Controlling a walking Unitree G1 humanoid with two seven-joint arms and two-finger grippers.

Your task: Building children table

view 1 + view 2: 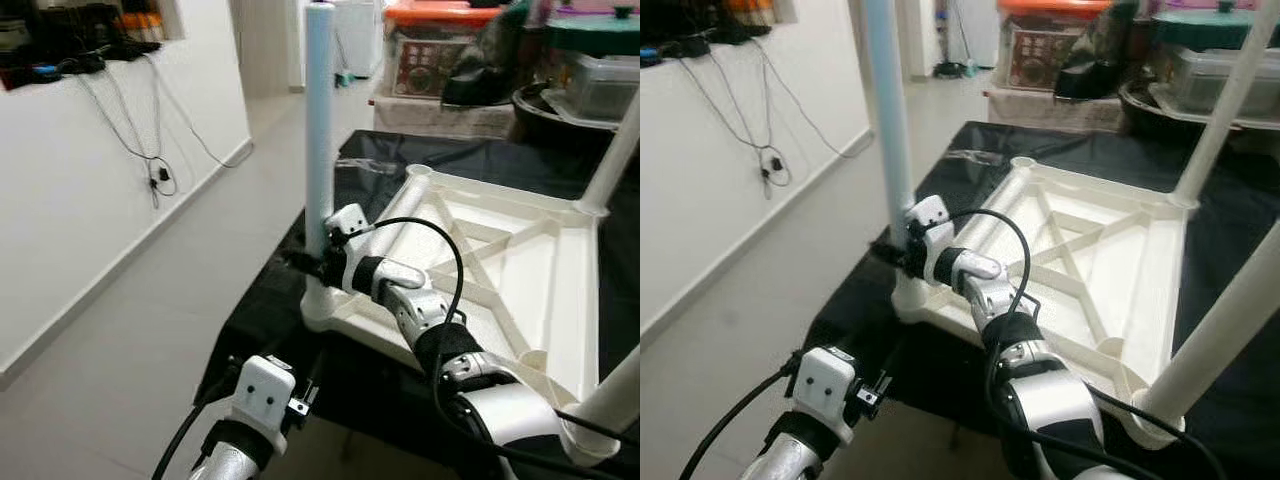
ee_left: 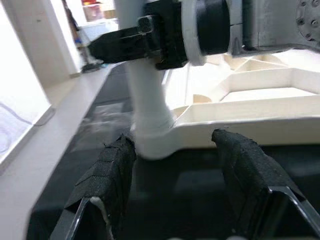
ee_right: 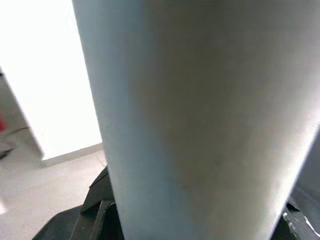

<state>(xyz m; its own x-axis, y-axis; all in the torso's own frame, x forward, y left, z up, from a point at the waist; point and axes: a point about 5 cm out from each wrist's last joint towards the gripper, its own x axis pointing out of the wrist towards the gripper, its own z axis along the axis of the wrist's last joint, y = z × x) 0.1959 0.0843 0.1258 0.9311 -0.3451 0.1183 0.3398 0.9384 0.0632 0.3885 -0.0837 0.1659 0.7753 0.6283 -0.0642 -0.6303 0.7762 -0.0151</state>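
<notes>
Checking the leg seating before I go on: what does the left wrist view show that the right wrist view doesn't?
Left wrist: the leg entering its corner socket on the upturned tabletop, the right gripper clamped on it, and the left gripper open just below. Right wrist: a close-up of the leg's bare shaft, white wall behind. Both: the leg.

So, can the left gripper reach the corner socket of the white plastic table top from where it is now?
Probably yes: the open left gripper faces the corner socket with nothing between.
</notes>
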